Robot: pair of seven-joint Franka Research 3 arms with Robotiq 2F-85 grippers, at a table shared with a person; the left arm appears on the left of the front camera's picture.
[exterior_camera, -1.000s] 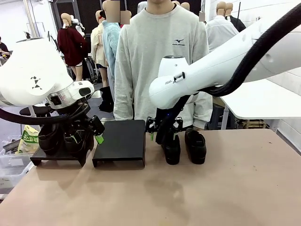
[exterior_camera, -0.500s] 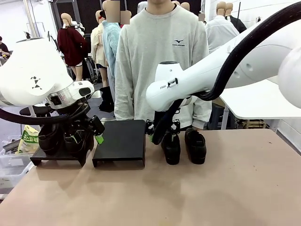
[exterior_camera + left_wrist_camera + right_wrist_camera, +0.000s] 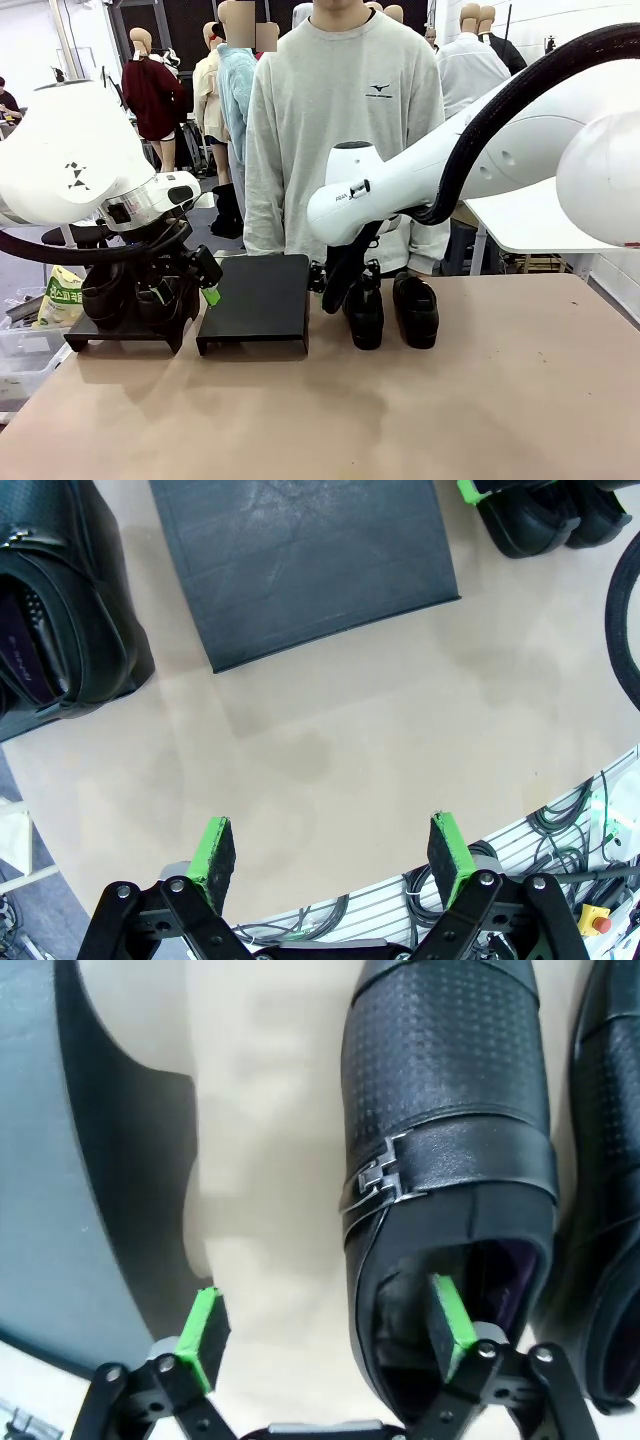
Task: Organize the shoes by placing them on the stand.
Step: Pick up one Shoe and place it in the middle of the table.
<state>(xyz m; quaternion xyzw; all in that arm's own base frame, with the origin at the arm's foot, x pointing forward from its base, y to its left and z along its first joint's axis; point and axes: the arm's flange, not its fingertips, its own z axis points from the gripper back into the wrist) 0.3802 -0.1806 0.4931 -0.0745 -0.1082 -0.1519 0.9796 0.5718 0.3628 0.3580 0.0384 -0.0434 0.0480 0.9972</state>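
Straddling the wall of a shoe [image 3: 445,1140] at its opening, the right end effector [image 3: 328,1332] is spread: one finger [image 3: 450,1325] is inside the opening and the other is outside, over bare worktop [image 3: 270,1160]. Nothing is pinched. The shoe stands on the worktop just right of the stand [image 3: 255,295] in the front view. A second shoe [image 3: 415,310] stands just beside it, on the side away from the stand.

Left end effector [image 3: 332,855] — also spread, green pads apart above bare worktop. In the front view it sits at the left stand [image 3: 120,335], which carries two more shoes [image 3: 105,292]. The two stands sit side by side. A person [image 3: 345,130] stands at the far edge.
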